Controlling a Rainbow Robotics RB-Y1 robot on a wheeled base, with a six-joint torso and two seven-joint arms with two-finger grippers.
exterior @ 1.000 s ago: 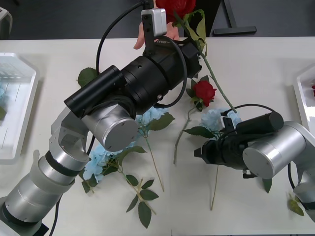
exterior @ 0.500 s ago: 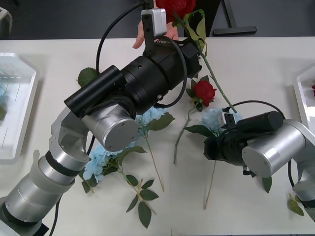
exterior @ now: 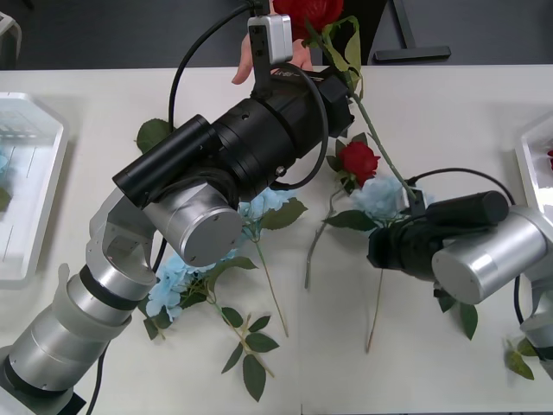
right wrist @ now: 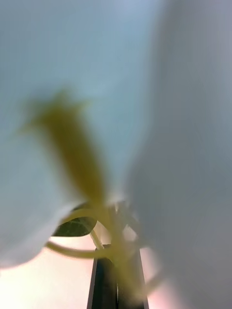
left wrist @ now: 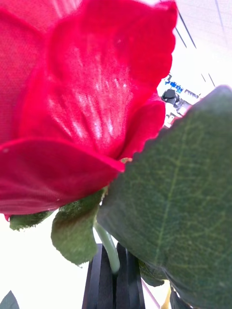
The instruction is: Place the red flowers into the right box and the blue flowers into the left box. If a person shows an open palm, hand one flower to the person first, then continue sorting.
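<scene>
My left gripper reaches to the table's far edge and is shut on the green stem of a red flower. That rose's head is held up beside a person's hand. My right gripper is shut on the stem of a blue flower, whose stem hangs down toward the table. Another red flower lies on the table between the arms. Two more blue flowers lie partly under my left arm. The left box and the right box sit at the table's side edges.
Loose green leaf sprigs lie near the front, and one lies at the front right. Something red shows at the right box's edge. My left arm covers much of the table's middle.
My right gripper has drawn back to the right with the blue flower, and its stem has swung along. The left arm and its rose have stayed put.
</scene>
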